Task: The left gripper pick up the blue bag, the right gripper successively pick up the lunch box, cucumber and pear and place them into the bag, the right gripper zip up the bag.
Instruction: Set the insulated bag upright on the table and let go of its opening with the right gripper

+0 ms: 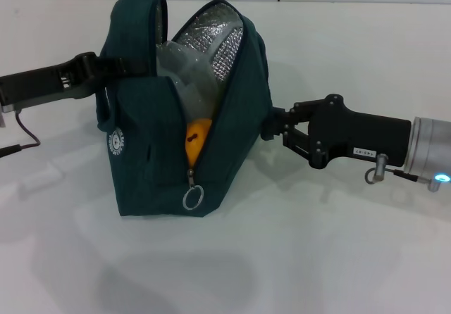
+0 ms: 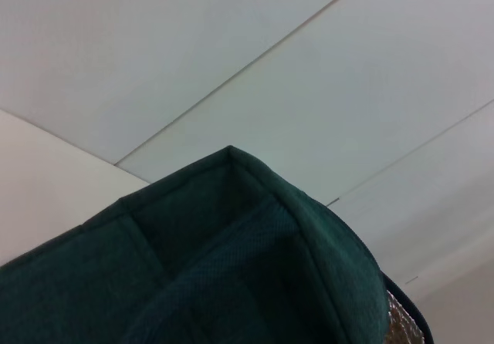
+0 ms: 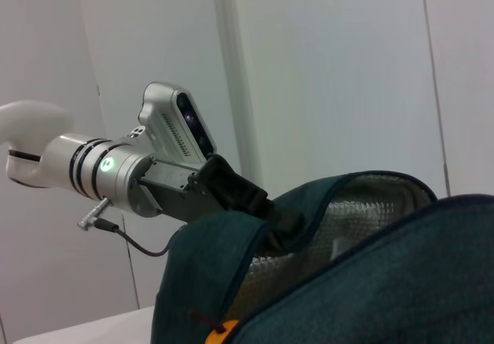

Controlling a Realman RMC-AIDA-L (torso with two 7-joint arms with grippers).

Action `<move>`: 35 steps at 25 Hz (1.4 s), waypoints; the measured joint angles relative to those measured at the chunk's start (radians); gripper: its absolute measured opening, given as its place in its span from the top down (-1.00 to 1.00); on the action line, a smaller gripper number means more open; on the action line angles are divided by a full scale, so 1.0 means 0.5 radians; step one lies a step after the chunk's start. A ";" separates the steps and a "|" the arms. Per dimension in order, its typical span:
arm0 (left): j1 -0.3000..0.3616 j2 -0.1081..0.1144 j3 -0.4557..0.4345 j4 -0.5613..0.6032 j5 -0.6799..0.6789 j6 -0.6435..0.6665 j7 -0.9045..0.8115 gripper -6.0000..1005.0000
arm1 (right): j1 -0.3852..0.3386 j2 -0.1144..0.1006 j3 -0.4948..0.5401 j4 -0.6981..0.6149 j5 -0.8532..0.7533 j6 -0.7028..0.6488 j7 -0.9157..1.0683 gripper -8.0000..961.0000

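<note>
The blue bag (image 1: 169, 152) stands upright mid-table, its zipper partly open and its silver lining showing. Inside it I see the clear lunch box (image 1: 184, 74) and, lower down, the orange pear (image 1: 197, 138). The cucumber is hidden. The ring pull (image 1: 192, 198) hangs low on the bag's front. My left gripper (image 1: 107, 67) is shut on the rim of the bag's opening at its left top. In the right wrist view the left gripper (image 3: 241, 195) holds that rim of the bag (image 3: 370, 282). My right gripper (image 1: 270, 125) sits against the bag's right side. Bag fabric (image 2: 231, 267) fills the lower left wrist view.
The white table (image 1: 317, 258) spreads around the bag. A black cable (image 1: 25, 134) trails from the left arm at the far left. White wall panels (image 2: 231, 51) stand behind the table.
</note>
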 joint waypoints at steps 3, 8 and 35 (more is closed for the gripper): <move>0.000 0.000 0.000 0.000 0.000 0.000 0.000 0.92 | -0.014 -0.005 0.023 -0.004 -0.002 -0.010 -0.015 0.70; 0.000 0.000 0.000 0.000 0.000 0.005 -0.003 0.92 | -0.062 -0.018 0.117 -0.016 -0.004 -0.089 -0.079 0.85; -0.168 -0.032 0.227 -0.049 -0.150 0.116 0.009 0.92 | -0.588 -0.039 0.679 -0.530 -0.176 -0.465 -0.103 0.85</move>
